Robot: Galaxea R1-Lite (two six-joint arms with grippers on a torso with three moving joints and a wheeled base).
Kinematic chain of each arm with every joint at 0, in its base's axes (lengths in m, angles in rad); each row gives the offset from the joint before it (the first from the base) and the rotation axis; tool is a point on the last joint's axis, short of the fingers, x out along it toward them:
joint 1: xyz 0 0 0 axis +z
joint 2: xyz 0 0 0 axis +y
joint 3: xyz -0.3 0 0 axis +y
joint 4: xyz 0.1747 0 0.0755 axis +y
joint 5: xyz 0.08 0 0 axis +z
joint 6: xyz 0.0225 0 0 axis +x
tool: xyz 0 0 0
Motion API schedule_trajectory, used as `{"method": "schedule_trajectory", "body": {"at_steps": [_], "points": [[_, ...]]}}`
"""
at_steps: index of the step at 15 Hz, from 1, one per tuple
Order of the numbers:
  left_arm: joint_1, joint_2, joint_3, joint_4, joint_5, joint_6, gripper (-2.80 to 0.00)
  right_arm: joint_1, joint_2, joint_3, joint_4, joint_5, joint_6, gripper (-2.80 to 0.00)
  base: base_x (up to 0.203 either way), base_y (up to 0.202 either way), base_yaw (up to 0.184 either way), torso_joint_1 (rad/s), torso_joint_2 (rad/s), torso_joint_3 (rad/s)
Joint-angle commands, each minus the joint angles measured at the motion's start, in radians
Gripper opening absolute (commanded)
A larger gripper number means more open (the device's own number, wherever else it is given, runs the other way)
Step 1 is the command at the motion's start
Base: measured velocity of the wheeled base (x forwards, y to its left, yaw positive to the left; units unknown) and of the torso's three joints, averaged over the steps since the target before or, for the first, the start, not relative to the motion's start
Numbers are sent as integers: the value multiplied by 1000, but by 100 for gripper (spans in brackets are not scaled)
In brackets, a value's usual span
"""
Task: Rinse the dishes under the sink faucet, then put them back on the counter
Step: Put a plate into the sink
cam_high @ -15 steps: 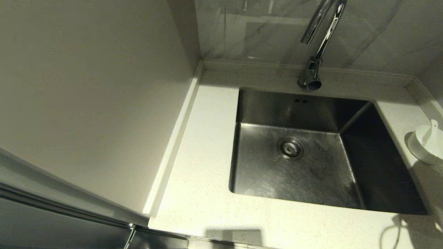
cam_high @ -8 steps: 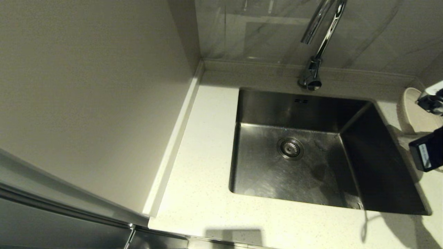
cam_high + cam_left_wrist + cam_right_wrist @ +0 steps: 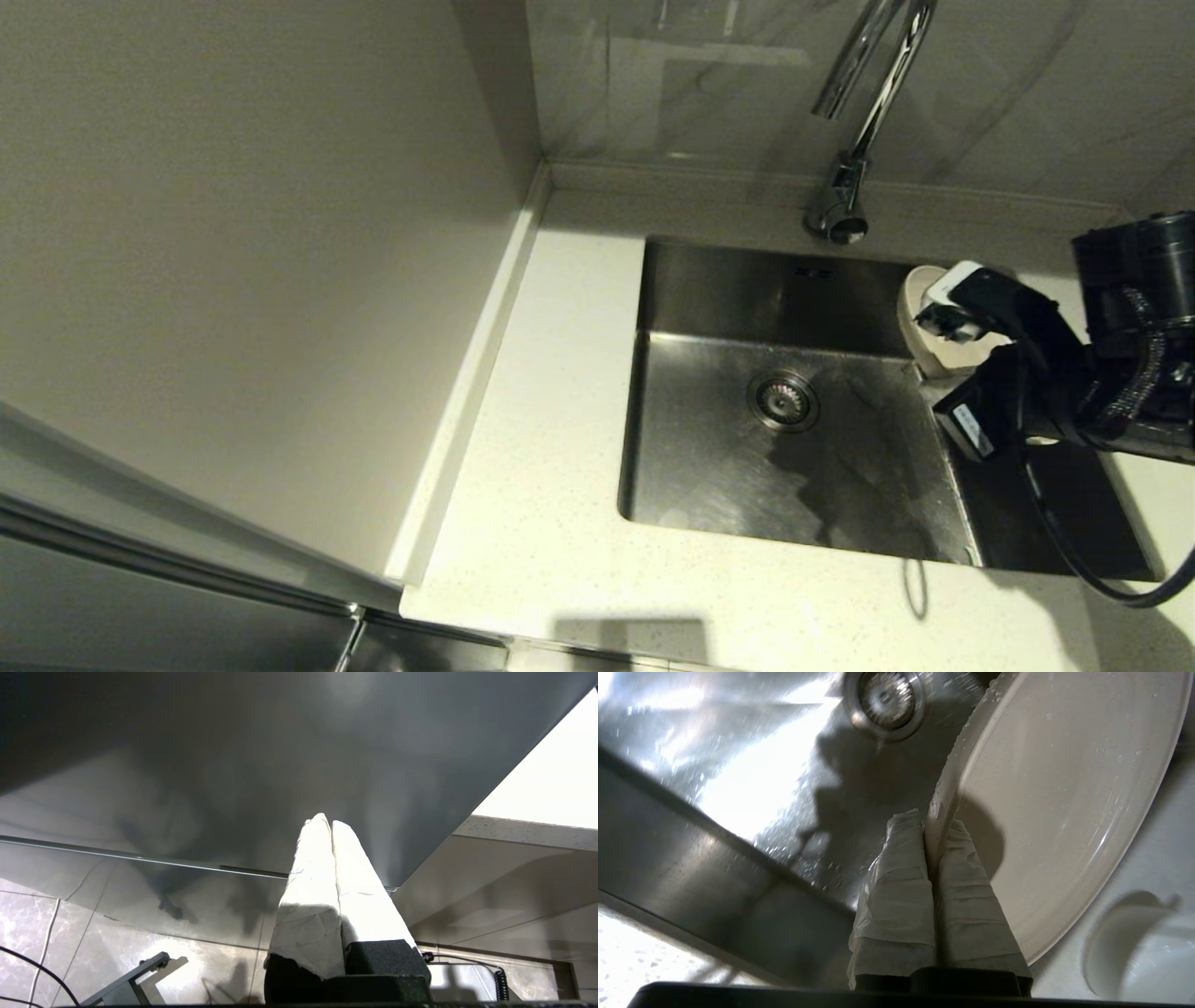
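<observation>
My right gripper (image 3: 938, 313) (image 3: 931, 823) is shut on the rim of the cream-white plate (image 3: 910, 299) (image 3: 1064, 788). It holds the plate on edge, with water drops on it, over the right part of the steel sink (image 3: 709, 467). The chrome faucet (image 3: 854, 140) stands at the back, its spout to the left of and above the plate. In the right wrist view the white bowl (image 3: 1134, 947) sits on the counter beside the sink; in the head view my arm hides it. I cannot make out the spoon. My left gripper (image 3: 325, 821) is shut on nothing, parked in front of the dark panel beside the counter.
The round strainer drain (image 3: 782, 399) (image 3: 885, 695) lies in the wet sink floor, left of the plate. The pale speckled counter (image 3: 560, 420) rings the sink. A tall wall panel (image 3: 261, 261) closes off the left side.
My right arm came in from the right edge with the plate and carried it leftward from the counter to over the sink. It now covers the bowl in the head view.
</observation>
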Motion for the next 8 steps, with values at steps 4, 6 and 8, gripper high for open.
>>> {"method": "schedule_trajectory", "body": {"at_steps": [4, 6, 8], "points": [[0, -3, 0, 0, 0, -1, -280, 4, 255, -114, 95, -9, -16, -280, 0, 0, 0, 0, 0, 0], [0, -3, 0, 0, 0, -1, -280, -6, 352, -164, 97, -13, -14, -280, 0, 0, 0, 0, 0, 0], [0, -3, 0, 0, 0, -1, -280, -24, 447, -216, 94, -16, 4, -280, 0, 0, 0, 0, 0, 0]]}}
